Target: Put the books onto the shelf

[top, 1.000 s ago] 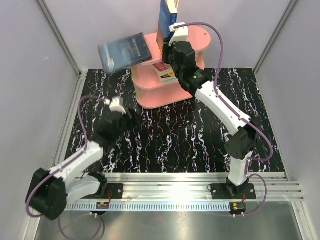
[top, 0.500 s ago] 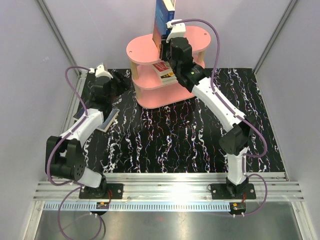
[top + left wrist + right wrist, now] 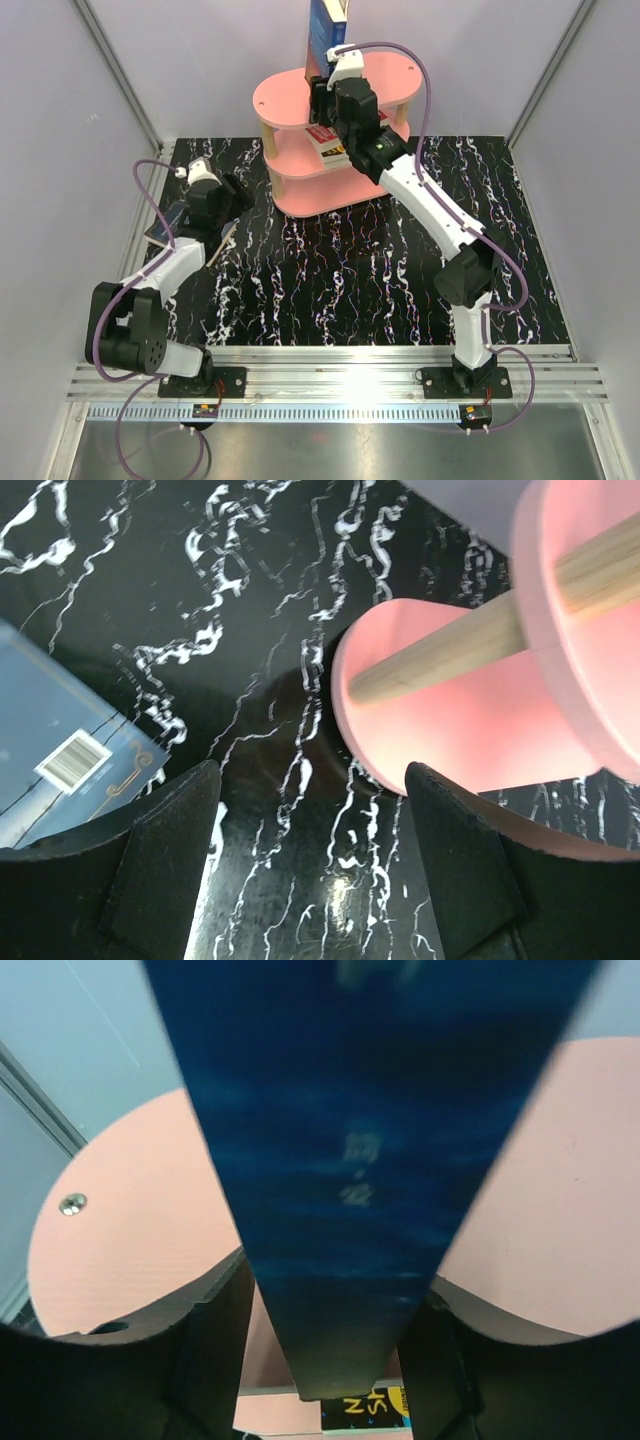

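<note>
Books: upright blue book [image 3: 326, 30] stands on end on the top tier of the shelf [image 3: 280, 100], its lower end between the right gripper [image 3: 322, 95] fingers. Right wrist view shows one finger close on each side of it. Can't tell if they're clamping or just clear of it. vs 1 s ago: same book, same tier, book and gripper nudged slightly left, arm reaching further over the shelf.

Red-and-yellow paperback [image 3: 328, 140] lies on the middle tier directly below that gripper, same spot in all three top frames.

Left gripper [image 3: 310, 775]: fingers spread wide, nothing between them, only mat [image 3: 150, 580] behind. Flat blue book [image 3: 50, 730] lies back cover up on the mat just outside one finger. Shelf's bottom board and a wooden post are ahead of the fingers toward the other side, apart from them. vs 1 s ago: this gripper was mid-mat, and a blurred dark blue book was up by the shelf's left end, clear of the fingers. 0.5 s ago the gripper was near the far-left corner with a book flat under the forearm. Now it's pulled back slightly, and a book lies flat there at the mat's left edge.

Text:
- flat blue book: barcode, digits too small
- upright blue book: pale characters on the face toward the wrist camera, blurred, unreadable
- paperback: yellow letters on black below the right fingers, cut off, no readable word
</note>
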Action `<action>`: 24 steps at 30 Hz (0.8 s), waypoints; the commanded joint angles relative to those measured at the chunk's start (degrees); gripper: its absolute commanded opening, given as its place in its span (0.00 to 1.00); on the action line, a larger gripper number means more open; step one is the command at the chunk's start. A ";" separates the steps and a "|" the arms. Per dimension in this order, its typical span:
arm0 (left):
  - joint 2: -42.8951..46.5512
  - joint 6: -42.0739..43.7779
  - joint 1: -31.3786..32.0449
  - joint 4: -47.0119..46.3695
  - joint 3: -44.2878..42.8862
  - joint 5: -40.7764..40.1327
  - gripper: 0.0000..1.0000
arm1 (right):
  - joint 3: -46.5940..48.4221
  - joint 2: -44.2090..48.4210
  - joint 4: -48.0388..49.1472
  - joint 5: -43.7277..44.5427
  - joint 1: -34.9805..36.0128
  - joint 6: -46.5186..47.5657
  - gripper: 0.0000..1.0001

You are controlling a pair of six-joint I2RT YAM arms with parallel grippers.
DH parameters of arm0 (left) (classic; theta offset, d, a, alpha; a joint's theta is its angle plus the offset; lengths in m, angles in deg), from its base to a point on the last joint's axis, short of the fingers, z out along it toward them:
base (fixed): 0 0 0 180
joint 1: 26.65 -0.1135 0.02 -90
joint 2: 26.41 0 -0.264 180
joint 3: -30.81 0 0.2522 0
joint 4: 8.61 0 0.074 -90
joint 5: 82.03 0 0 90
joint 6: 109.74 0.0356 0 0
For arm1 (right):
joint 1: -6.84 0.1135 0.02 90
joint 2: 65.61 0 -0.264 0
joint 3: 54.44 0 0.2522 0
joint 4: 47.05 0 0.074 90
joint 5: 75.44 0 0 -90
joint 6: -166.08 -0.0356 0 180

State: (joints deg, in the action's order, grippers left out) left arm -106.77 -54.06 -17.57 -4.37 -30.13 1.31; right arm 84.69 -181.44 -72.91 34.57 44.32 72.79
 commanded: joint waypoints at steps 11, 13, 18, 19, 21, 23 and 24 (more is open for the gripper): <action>1.52 -1.01 -1.00 -3.23 2.44 -3.89 0.78 | 4.89 -2.03 -1.70 0.29 1.37 1.44 0.65; 1.43 -1.01 -1.00 -3.40 2.70 -3.72 0.78 | 4.98 -2.12 -1.70 0.82 1.72 1.97 0.66; 1.43 -1.09 -1.17 -3.75 3.14 -3.45 0.77 | 5.25 -2.38 -2.05 1.08 1.90 2.06 0.70; 1.43 -1.09 -1.17 -3.84 3.14 -3.45 0.77 | 5.07 -2.03 -1.97 1.17 1.81 2.06 0.71; 1.43 -1.09 -1.26 -3.84 3.23 -3.45 0.77 | 4.46 -1.77 -1.70 1.52 1.90 2.15 0.78; 1.52 -1.01 -1.35 -3.75 3.32 -3.45 0.77 | 4.02 -1.33 -1.26 1.87 1.81 2.32 0.84; 1.61 -0.92 -1.35 -3.75 3.41 -3.45 0.77 | 3.32 -1.15 -0.91 2.22 1.81 2.41 0.89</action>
State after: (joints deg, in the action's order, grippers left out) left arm -106.70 -54.92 -18.49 -4.85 -27.14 -0.89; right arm 87.35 -183.21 -75.60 34.98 45.61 74.17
